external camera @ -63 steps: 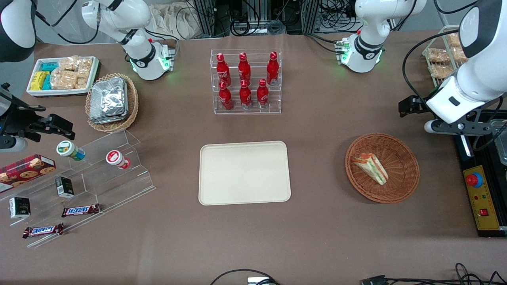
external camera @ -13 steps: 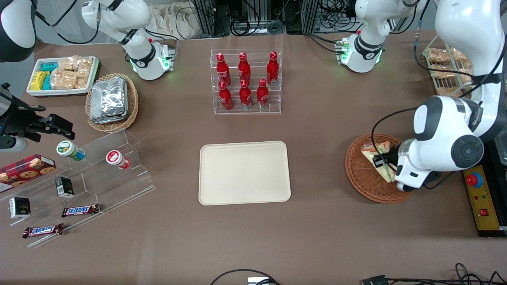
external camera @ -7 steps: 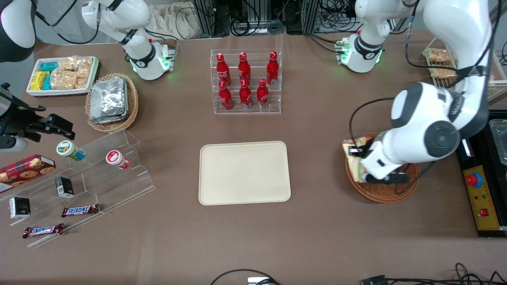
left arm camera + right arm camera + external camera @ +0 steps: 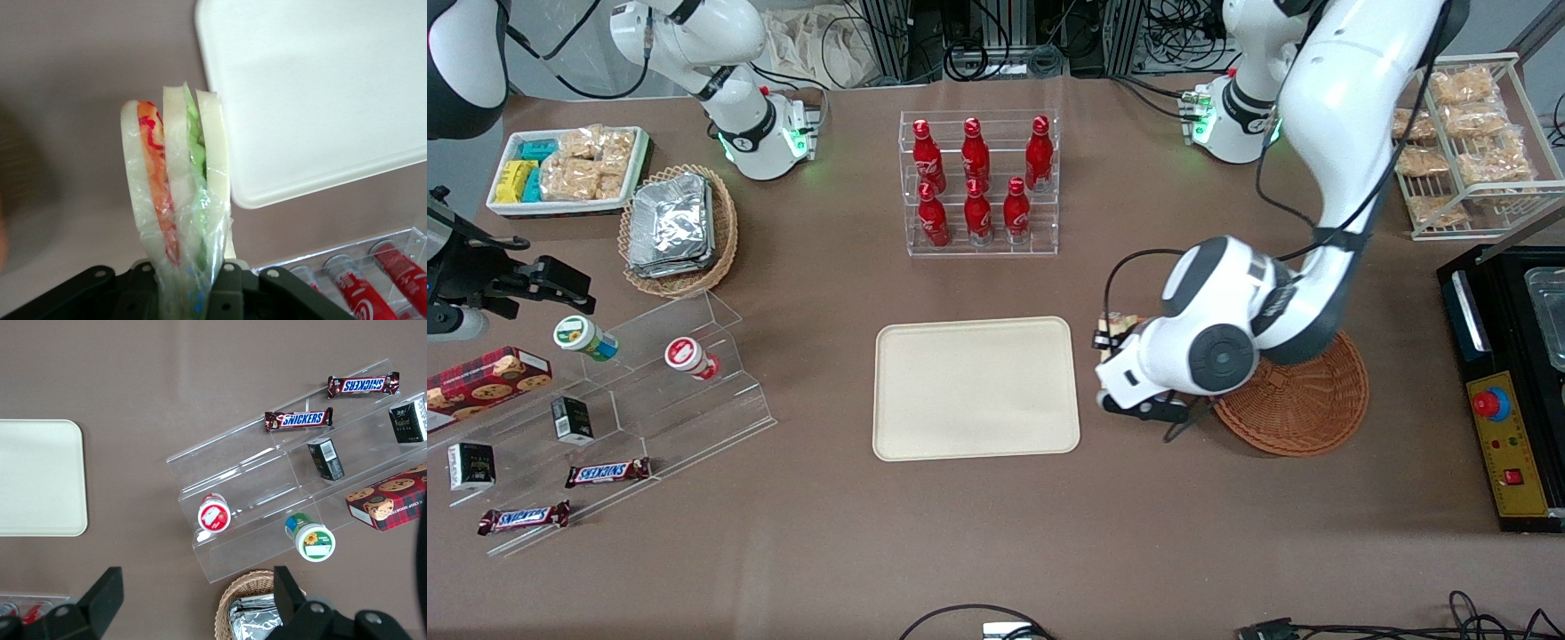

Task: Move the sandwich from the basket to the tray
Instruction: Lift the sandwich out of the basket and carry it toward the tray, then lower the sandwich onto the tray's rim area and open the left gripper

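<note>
Your hand [image 4: 183,293] is clamped on the plastic-wrapped triangular sandwich [image 4: 177,193], white bread with an orange-red layer and a green layer, and carries it above the bare brown table [image 4: 1138,533], between the round reddish-brown wicker basket [image 4: 1303,409] and the flat cream-beige rectangular tray [image 4: 974,387]. In the front view the sandwich [image 4: 1119,327] shows only as a sliver past the arm's wrist, just beside the tray's edge toward the working arm's end. The basket appears empty where it is not hidden by the arm.

Watch the grip first. From the wrist camera, the black fingers [image 4: 227,293] pinch only the end of the wedge, where the film bunches, and most of the sandwich hangs out past them. That is a soft thing held by a small part; I judge it could slide in the slippery wrap, or the slices could fan apart and sag, if you swing or stop sharply.

The second risk is letting go too early. The sandwich is not yet over the tray [image 4: 313,93]; only the rounded corner lies next to it. Release here and it lands on the table, or on the low rim and tips off.

Third, mind the height. Come down too low while crossing and the hanging tip could catch the rim and push the light tray along the table.
</note>
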{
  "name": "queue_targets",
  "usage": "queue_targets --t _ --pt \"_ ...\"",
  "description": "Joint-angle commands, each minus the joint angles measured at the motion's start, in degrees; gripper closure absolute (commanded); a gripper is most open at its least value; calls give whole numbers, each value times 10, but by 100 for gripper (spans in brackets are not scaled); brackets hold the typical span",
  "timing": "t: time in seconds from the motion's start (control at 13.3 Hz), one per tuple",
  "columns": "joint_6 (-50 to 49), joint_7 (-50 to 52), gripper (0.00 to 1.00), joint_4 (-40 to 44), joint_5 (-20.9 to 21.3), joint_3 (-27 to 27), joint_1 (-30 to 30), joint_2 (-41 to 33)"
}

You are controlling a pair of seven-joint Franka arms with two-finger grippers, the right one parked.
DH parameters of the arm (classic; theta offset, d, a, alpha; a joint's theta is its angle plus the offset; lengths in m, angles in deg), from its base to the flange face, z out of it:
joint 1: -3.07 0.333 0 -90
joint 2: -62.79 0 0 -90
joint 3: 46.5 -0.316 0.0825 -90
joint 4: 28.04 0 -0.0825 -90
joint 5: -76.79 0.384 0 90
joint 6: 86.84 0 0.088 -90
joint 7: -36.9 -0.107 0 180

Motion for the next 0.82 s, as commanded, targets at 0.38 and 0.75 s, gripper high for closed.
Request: queue_targets --t 0.38,0.75 --pt "114 5 100 34 0 -4 -52 111" --pt "126 3 72 34 0 -4 -52 118"
